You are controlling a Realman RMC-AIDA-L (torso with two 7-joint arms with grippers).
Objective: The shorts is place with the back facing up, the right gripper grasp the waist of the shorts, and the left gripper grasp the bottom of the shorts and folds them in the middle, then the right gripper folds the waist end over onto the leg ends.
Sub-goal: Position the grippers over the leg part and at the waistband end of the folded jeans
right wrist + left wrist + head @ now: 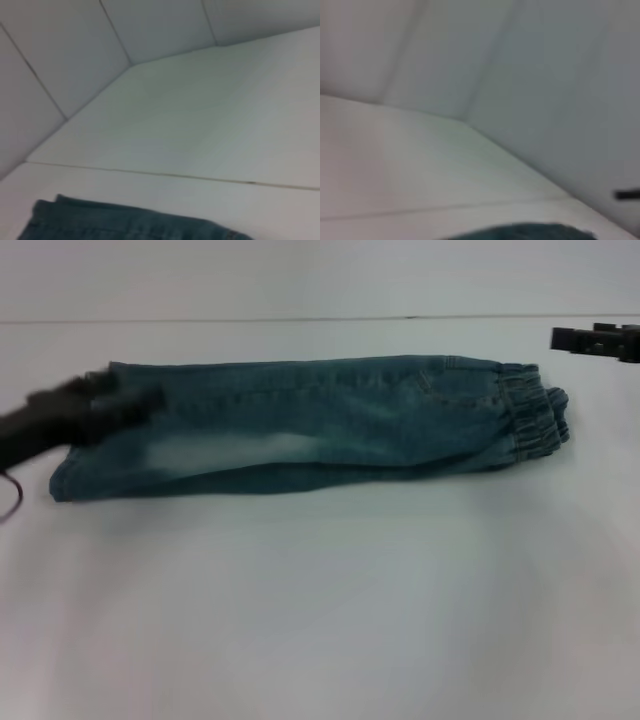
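Observation:
The shorts [300,430] lie folded lengthwise into a long band across the white table [320,620]. The ruched waist of the shorts [535,415] is at the right and the leg ends [75,475] are at the left. My left gripper [130,400], black and blurred, is over the far left corner of the denim near the hems. I cannot tell if it touches the cloth. My right gripper [595,340] hangs off to the far right, above and beyond the waist, apart from it. An edge of the shorts [530,232] shows in the left wrist view, and the shorts [125,222] also show in the right wrist view.
A thin dark cable [12,502] trails from the left arm at the table's left edge. White wall panels [60,60] rise behind the table. A seam line [300,319] marks the table's far edge.

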